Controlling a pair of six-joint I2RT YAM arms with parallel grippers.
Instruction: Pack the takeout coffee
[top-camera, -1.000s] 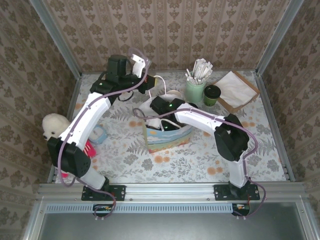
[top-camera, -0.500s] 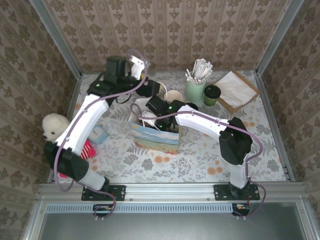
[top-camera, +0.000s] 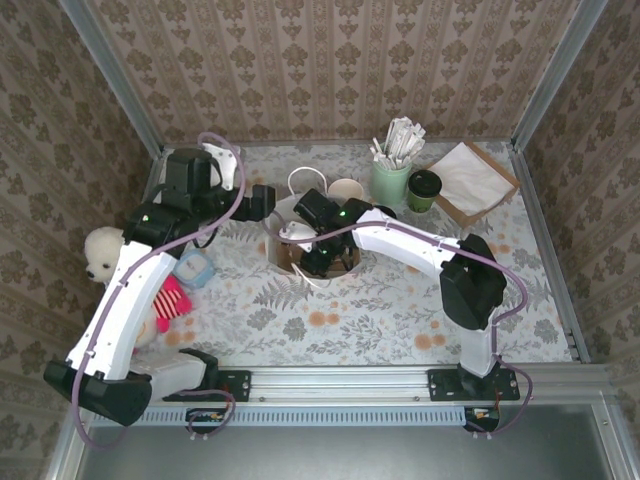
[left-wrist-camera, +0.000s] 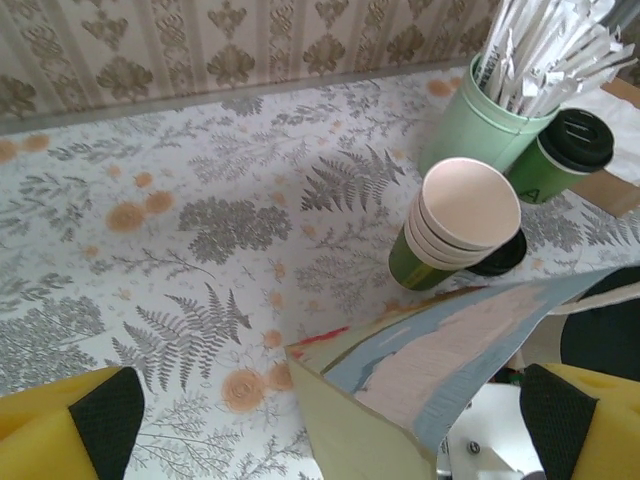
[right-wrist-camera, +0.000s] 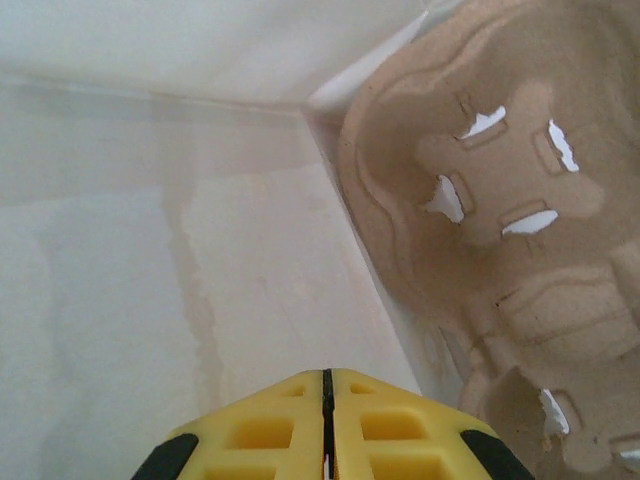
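Checking in from the remote station. The takeout coffee (top-camera: 424, 189) is standing upright at the back right of the desk (top-camera: 400, 300) with its black lid on. It's just beside the pale-green holder of white sticks (top-camera: 390, 178), and a brown tray of white napkins (top-camera: 470, 178) is near it on the other side. So it's outside the paper bag (left-wrist-camera: 400, 380) and well apart from both arms.

The left claw (left-wrist-camera: 330, 420) is released. On its wrist cam the 2 yellow fingers (left-wrist-camera: 70, 435) sit wide apart at the bottom corners, with the bag's top edge between them. I can't tell if either pad touches the paper. Past the bag on that cam there's the stack of lidless green cups (left-wrist-camera: 452, 228), then the holder and the coffee behind it.

The right claw (right-wrist-camera: 325, 430) is down inside the bag and clenched, pads pressed together with just a thin seam between them and nothing held that I can see. Its cam shows the bag's white inner wall and a brown cardboard cup carrier (right-wrist-camera: 480, 230) at the bottom.

A white plush toy (top-camera: 100, 255) sits at the desk's left edge.
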